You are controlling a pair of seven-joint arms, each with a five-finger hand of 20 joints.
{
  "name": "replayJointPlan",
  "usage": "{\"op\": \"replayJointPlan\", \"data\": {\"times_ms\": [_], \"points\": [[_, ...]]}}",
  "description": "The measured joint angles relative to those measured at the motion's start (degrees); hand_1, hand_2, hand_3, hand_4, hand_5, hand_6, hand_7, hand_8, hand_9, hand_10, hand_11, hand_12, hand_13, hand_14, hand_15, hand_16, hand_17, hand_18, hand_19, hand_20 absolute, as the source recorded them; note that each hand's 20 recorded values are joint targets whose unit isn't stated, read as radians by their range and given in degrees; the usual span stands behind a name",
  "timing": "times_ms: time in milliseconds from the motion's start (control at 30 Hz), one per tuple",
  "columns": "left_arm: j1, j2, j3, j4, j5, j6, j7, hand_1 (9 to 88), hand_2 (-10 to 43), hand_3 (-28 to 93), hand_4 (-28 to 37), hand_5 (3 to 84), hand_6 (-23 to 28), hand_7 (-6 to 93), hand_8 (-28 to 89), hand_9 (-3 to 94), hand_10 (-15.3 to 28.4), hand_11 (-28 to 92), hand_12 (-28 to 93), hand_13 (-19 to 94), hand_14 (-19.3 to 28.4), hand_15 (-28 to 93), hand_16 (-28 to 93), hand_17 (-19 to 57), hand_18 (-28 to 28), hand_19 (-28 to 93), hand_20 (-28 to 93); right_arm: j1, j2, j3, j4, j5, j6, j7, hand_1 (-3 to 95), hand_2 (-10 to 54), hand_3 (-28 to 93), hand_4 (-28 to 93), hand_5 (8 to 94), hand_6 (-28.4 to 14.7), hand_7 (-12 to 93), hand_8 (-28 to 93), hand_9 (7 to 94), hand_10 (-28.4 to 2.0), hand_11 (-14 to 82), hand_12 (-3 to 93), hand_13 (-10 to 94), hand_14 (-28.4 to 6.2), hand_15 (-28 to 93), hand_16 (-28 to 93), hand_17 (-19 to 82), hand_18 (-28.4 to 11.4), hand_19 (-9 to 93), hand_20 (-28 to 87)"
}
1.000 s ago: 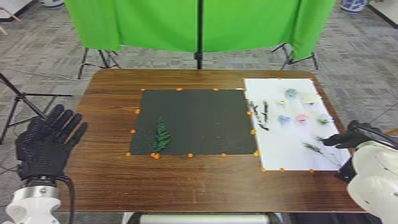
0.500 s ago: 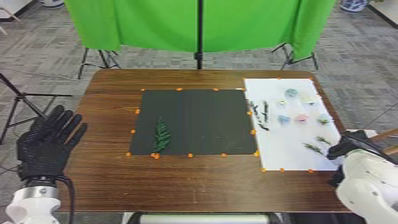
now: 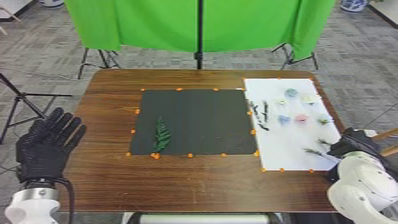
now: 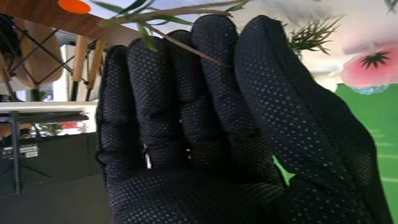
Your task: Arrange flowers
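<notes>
Down comes the right hand (image 3: pixel 355 143) beside the white sheet (image 3: pixel 280 142), open, fingers straight, gripping nothing, a green sprig (image 4: pixel 147 39) across its fingertips; left hand (image 3: pixel 44 152) open, empty.

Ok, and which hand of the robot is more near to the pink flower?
The right. The right hand is at the right edge of the white sheet, just below the pink flower's row; the left hand is by the table's opposite edge.
</notes>
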Motion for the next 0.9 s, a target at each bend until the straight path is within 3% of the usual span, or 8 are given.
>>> {"op": "replayJointPlan", "data": {"times_ms": [333,433,733,900], "points": [[0.60,-0.12,-0.09,-0.01,0.02,-0.04,-0.27,31.3,16.1,74,-28.3,48.0,7.3,21.4,-10,42.7,14.6,28,13,34,14.2,44,-6,-3.2,14.2,35,14,-0.04,1.05,-0.02,-4.19,-0.73,4.23,-0.01,60.1,-9.5,70,-26,81.1,-2.1,26,18,75.8,-14.9,18.5,49.1,53,-14.2,54,36,22,-26.2,67,21],[0.65,-0.12,-0.11,-0.02,0.03,-0.04,-0.37,30.0,13.1,74,-28.3,47.7,7.4,21.1,-10,42.1,14.7,28,13,33,14.1,44,-6,-3.2,14.2,34,13,1.75,1.50,-1.82,-6.10,-1.11,5.92,-0.08,59.8,-9.5,70,-26,80.6,-2.2,26,19,75.9,-15.1,18.9,49.2,53,-14.4,54,35,22,-26.2,67,21],[0.92,0.01,0.25,-0.02,-0.69,-0.27,-0.31,27.5,11.6,75,-28.3,47.0,7.6,19.9,-10,41.7,14.8,28,13,33,14.1,43,-6,-3.3,14.3,34,14,16.15,0.86,-17.35,-7.19,-1.41,8.25,-3.53,59.5,-9.5,70,-24,80.0,-2.4,27,20,75.6,-15.5,19.6,49.6,53,-15.1,55,35,22,-26.6,68,20],[0.57,0.20,0.91,0.12,-0.64,-0.26,-0.47,27.5,11.6,75,-28.3,47.0,7.6,19.9,-10,41.7,14.8,27,13,33,14.2,43,-6,-3.3,14.3,34,14,26.20,-3.91,-27.81,-3.64,-1.84,7.21,-5.66,59.7,-9.5,70,-24,79.9,-2.6,27,20,75.7,-15.5,19.6,49.4,53,-15.6,56,35,22,-26.9,68,20]]}}
